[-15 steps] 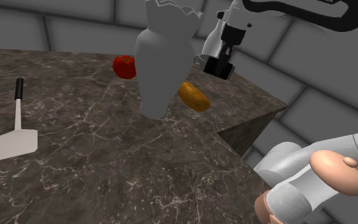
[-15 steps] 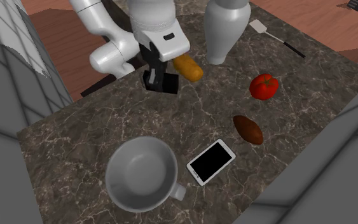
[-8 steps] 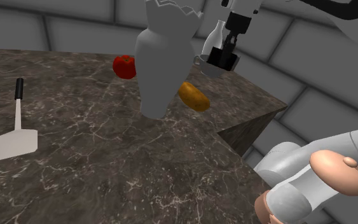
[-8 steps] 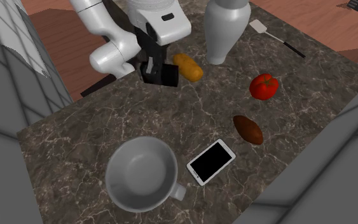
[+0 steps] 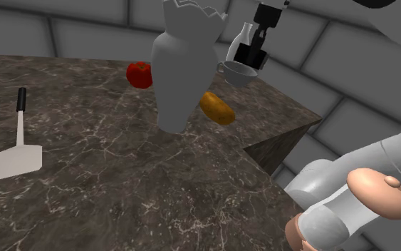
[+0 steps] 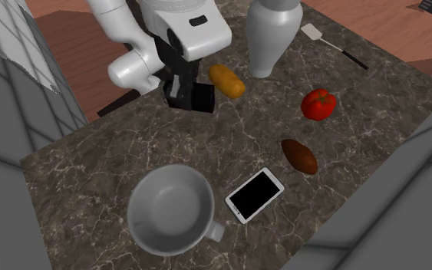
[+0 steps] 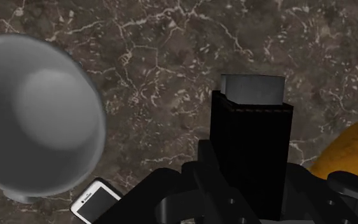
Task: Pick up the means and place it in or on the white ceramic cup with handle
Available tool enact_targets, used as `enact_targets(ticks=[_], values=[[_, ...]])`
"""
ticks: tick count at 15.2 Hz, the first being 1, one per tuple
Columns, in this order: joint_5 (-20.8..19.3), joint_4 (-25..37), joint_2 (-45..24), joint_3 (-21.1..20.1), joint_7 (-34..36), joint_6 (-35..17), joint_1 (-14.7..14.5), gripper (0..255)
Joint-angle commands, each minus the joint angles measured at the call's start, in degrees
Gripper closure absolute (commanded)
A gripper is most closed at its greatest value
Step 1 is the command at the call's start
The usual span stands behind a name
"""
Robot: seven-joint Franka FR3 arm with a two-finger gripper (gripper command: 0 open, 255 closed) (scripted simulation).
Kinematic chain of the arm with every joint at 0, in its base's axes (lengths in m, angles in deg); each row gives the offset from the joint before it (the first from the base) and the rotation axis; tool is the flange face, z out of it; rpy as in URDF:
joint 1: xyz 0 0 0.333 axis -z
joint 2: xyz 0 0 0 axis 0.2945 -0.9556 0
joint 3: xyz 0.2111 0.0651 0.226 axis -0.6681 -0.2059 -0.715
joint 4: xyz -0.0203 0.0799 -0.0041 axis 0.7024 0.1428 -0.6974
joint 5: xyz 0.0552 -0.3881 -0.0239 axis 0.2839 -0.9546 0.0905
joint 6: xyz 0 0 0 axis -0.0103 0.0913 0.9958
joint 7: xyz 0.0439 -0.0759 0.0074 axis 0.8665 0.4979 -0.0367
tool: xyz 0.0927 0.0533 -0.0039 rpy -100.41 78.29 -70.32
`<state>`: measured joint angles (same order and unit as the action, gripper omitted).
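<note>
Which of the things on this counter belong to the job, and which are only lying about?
For the job:
white cup with a handle
tool
the "means": I cannot tell which thing it is

Lying about (one of them may be the means):
phone beside the cup
orange loaf
red tomato
brown oval thing
white vase
spatula

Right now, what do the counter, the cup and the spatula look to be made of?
Counter: dark stone, probably marble, going by the pale veins. Cup: smooth, matte grey-white; possibly ceramic, nothing confirms it. Spatula: flat pale blade, black handle; material unclear.
</note>
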<state>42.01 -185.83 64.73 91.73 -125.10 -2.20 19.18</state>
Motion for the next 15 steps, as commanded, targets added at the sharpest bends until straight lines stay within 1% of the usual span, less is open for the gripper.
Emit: enact_targets(ticks=[1, 5, 8, 11, 14, 15], values=[[-0.30, 2.42, -2.64, 1.71, -2.42, -0.37, 0.63, 255], [0.04, 9.53, -9.82, 4.93, -7.09, -0.67, 1.98, 255], [1.01, 16.08, -15.90, 7.22, -10.67, -0.28, 3.29, 255], [2.69, 24.06, -22.78, 9.27, -14.27, 0.87, 5.11, 255], [5.17, 34.30, -30.85, 11.00, -17.81, 3.22, 7.74, 255], [5.69, 36.42, -32.43, 11.20, -18.39, 3.81, 8.36, 255]])
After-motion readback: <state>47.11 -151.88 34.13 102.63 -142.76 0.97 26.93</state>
